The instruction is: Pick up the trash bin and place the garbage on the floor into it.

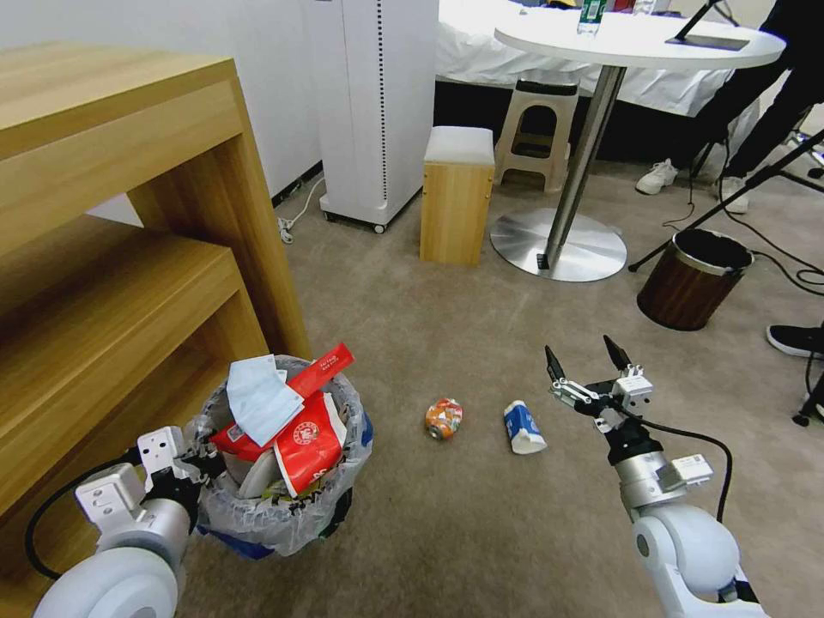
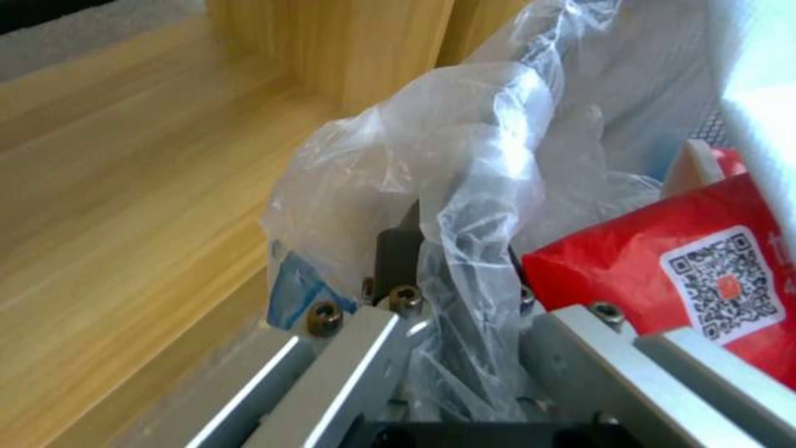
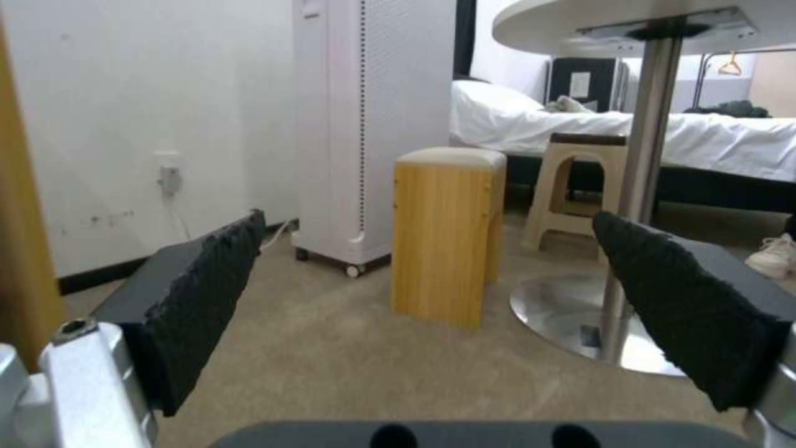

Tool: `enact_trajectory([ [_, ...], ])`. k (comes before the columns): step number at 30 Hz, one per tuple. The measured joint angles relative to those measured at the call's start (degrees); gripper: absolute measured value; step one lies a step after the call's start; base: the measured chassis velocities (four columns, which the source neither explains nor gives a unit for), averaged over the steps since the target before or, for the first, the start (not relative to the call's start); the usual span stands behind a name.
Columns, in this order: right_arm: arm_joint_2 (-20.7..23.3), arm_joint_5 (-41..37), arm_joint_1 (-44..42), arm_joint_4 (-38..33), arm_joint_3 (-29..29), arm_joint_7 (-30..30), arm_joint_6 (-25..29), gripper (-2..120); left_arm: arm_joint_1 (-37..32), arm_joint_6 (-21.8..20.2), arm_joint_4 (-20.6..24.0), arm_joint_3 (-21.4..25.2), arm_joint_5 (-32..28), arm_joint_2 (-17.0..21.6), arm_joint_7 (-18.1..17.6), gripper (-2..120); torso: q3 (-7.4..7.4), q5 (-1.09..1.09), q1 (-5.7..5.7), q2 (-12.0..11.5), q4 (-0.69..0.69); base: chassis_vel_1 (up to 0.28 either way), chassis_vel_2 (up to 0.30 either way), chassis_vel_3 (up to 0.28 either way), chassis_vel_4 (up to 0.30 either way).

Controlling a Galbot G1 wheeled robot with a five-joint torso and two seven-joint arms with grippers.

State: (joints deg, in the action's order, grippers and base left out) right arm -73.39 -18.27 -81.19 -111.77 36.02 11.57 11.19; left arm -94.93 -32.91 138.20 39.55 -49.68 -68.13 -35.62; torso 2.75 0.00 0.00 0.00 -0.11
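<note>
Currently: left tool (image 1: 204, 459) clamped on the trash bin (image 1: 283, 506) rim; right tool (image 1: 589, 362) empty, fingers spread wide.

Bin sits at near left on the floor (image 1: 446, 532), just beside the wooden shelf unit (image 1: 112, 257). Plastic liner (image 2: 464, 186) bunched between the left tool's fingers, per the left wrist view. Bin is full: red wrappers (image 1: 305, 438) and a blue tissue (image 1: 257, 396) stick out above the rim. Crushed orange can (image 1: 444, 418) and blue-white paper cup (image 1: 523, 427) lie on the carpet side by side, apart, right of the bin. Right tool hovers above the floor, just right of and beyond the cup, touching nothing. Brown wood-grain bin (image 1: 692, 279) stands far right, near the round tabletop's metal base (image 1: 558, 245).
</note>
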Motion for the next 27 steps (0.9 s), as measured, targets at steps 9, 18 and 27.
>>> enact_trajectory([
  [9,-0.06,2.86,0.07,2.04,-1.62,-0.79,1.12,100,-0.25,-0.01,0.12,-0.13,0.14,-0.10,-0.01,0,0.03,0.03,0.01,-0.01,0.00,-0.227,0.213,0.222,-0.211],
  [18,1.73,4.51,0.08,4.68,-7.12,-8.21,-13.30,100,-0.48,-0.17,0.71,-0.27,0.37,-0.37,-0.15,0,-0.01,0.00,0.00,-0.01,0.00,-0.034,0.038,0.039,-0.032],
  [27,5.91,-3.24,3.62,6.46,-13.98,-17.19,-43.04,100,-0.53,-0.27,1.14,-0.16,0.38,-0.60,-0.21,0,-0.01,0.00,0.01,-0.01,0.00,0.000,0.000,0.000,0.000],
])
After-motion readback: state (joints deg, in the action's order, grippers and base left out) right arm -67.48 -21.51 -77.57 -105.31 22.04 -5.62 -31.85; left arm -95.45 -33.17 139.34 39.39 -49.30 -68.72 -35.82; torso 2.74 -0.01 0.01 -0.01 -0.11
